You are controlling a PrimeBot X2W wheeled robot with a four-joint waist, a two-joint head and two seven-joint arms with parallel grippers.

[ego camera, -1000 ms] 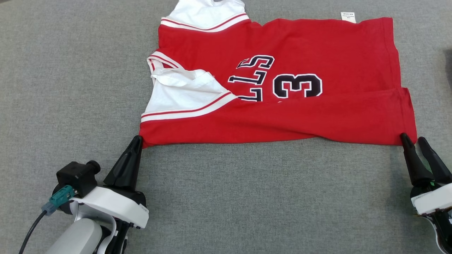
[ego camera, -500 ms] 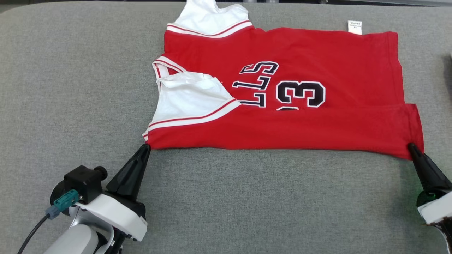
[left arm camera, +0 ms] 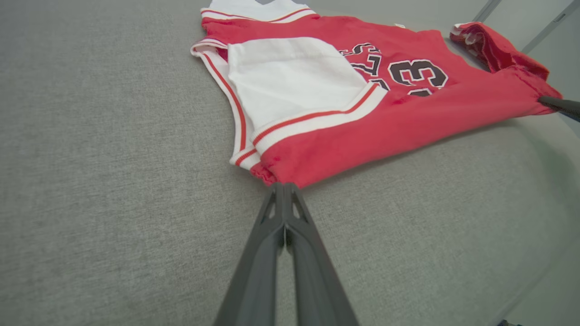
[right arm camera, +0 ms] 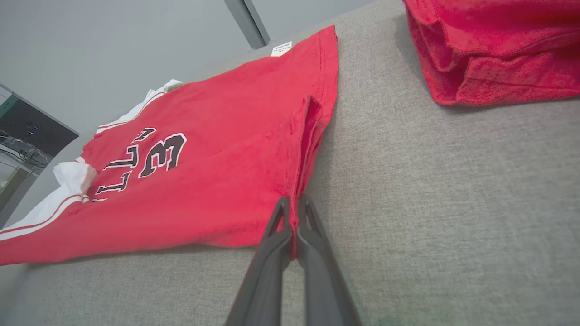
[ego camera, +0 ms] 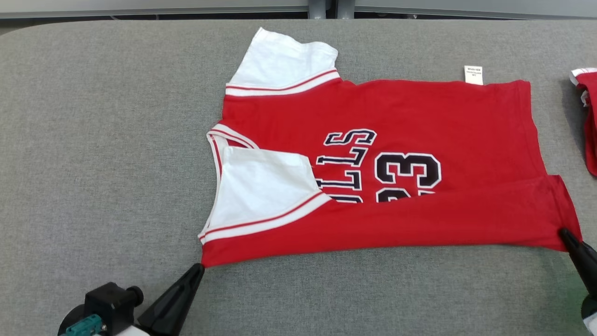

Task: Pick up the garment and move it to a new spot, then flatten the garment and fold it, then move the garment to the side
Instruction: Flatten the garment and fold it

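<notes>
Dark fingers (ego camera: 175, 295) low, tips at jersey (ego camera: 419, 112) corners

Lab-like workroom: grey cloth-covered table (ego camera: 93, 140), plain wall panels (right arm camera: 113, 45), loose cables (right arm camera: 18, 151).

Red jersey (ego camera: 419, 116), black white-edged lettering, set sideways: "LLS", earlier letters hidden under white sleeve (ego camera: 266, 186); large "3" alongside, neighbouring digit half covered by folded-over cloth. White tag (ego camera: 473, 74) at far hem: print too small to read.
</notes>
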